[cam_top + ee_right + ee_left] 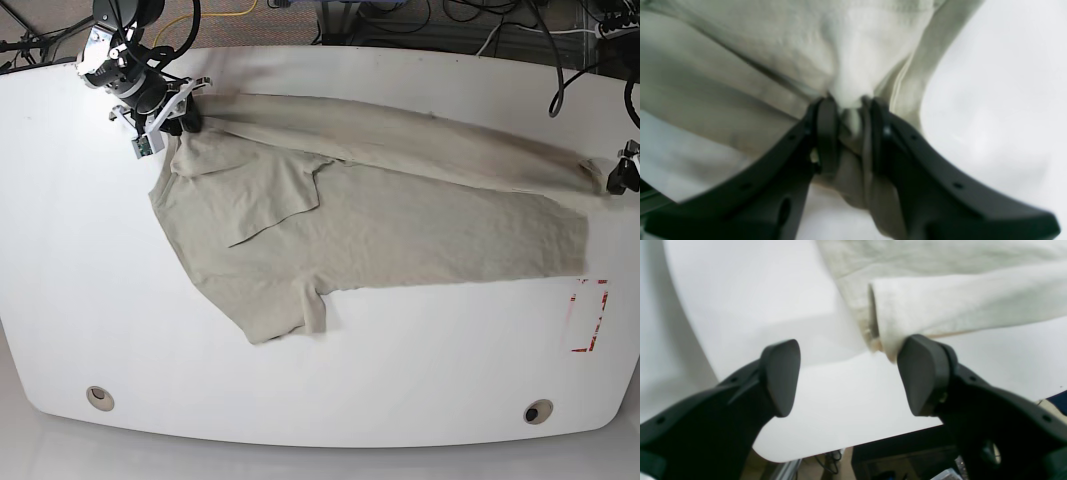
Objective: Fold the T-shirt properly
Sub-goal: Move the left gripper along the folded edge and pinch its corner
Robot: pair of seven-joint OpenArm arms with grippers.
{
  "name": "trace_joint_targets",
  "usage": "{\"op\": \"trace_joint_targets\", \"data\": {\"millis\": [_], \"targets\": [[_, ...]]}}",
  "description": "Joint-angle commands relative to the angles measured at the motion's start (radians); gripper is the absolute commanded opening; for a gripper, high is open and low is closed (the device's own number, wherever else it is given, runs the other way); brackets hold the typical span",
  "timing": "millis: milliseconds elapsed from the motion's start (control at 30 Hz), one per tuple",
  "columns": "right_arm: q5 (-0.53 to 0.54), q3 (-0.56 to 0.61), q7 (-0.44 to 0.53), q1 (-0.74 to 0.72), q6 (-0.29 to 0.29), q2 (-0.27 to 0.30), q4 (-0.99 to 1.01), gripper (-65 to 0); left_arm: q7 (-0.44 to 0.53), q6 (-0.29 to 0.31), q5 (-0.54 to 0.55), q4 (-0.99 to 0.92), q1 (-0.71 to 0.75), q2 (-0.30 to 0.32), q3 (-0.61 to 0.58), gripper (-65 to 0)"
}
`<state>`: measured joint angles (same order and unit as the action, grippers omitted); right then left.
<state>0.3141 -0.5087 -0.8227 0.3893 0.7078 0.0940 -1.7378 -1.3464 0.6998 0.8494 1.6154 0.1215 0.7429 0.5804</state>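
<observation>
Here the white table [330, 380] fills nearly all of the base view, and the T-shirt [400, 220] lies spread across its far half, stretched lengthways from one arm to the other, with the far long edge already folded over toward the middle and one sleeve [290, 300] still sticking out flat toward the near side. A small red-and-white marker [588, 315] sits on the bare surface just below the hem end. The right gripper [848, 130] is clamped tight on a bunched pinch of the cloth at the shoulder end, fabric gathered between its closed jaws and trailing below them. The left gripper [848, 376] stands wide apart and holds nothing; its right-hand pad [923, 376] only lines up in view with the folded hem corner [887, 333], which rests on the table well below it. My reading is that one lengthwise fold has been laid down and this end let go. The risks follow from that imbalance: if the right arm pulls while the other end is free, the whole shirt may slide and the fold skew or open. The thick bunch in the closed jaws may leave a lump or cling on letting go, and the loose sleeve still needs tucking.
</observation>
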Motion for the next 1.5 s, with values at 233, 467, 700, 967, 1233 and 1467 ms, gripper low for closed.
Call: {"op": "trace_joint_targets", "data": {"millis": [233,467,700,967,1233,1467], "targets": [[-0.069,-0.001,-0.083,0.015,-0.01,0.006,0.005,-50.1,0.008,-0.002,0.052,0.003,-0.001,0.033,-0.032,-19.7],[-0.069,-0.001,-0.083,0.006,-0.01,0.005,0.005,-50.1,0.012,-0.002,0.04,-0.056,-0.015,0.03,-0.032,-19.9],[-0.069,-0.001,-0.083,0.001,-0.01,0.005,0.005,-50.3,0.032,-0.002,-0.028,-0.117,-0.018,-0.03,-0.03,-19.9],[-0.068,-0.001,-0.083,-0.005,-0.01,0.002,0.008,-50.3,0.089,-0.002,-0.066,-0.152,-0.018,-0.131,-0.033,-19.7],[-0.068,-0.001,-0.083,-0.013,-0.01,0.0,0.005,-50.1,0.114,-0.002,-0.124,-0.198,-0.072,-0.211,-0.038,-19.9],[-0.068,-0.001,-0.083,-0.02,-0.01,0.005,0.006,-50.1,0.114,-0.002,-0.285,-0.195,-0.078,-0.247,-0.038,-20.0]]}}
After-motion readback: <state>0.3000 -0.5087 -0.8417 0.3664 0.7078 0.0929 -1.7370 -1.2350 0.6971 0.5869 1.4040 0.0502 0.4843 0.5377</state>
